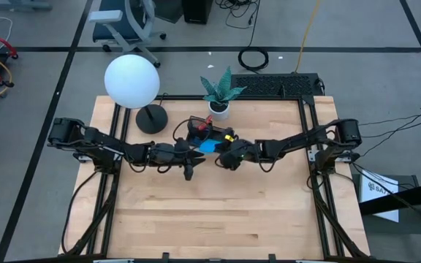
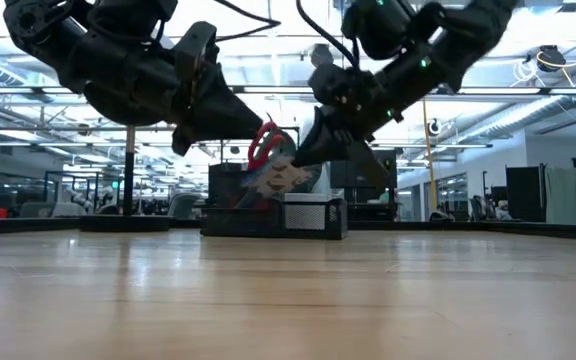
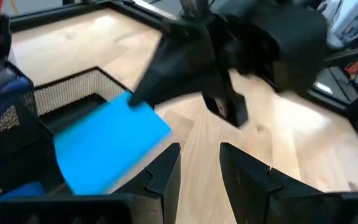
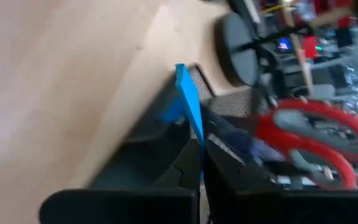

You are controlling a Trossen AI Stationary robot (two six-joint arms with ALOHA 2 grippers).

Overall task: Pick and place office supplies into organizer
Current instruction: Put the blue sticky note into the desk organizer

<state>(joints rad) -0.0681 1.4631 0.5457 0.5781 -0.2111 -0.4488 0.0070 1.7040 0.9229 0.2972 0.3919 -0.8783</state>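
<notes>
Evidently the placing step was in hand: the right pincer [image 4: 199,163], clamped shut on one edge of the bright blue note pad [image 4: 188,102], held it tilted over the low tray of the black organizer [image 1: 209,134], which stood near the middle of the counter's far edge. The red-handled scissors [image 4: 312,140] already stood in the organizer's taller compartment. The left pincer [image 3: 199,168] hung just beside the pad, its fingers partly apart and gripping nothing. The next move probably called for lowering the pad flat into the tray before letting go. The left arm crowded that spot, and the white plant pot [image 1: 219,109] and the lamp base [image 1: 151,118] stood close by along the far edge; whether the pad touched the tray could not be told.
</notes>
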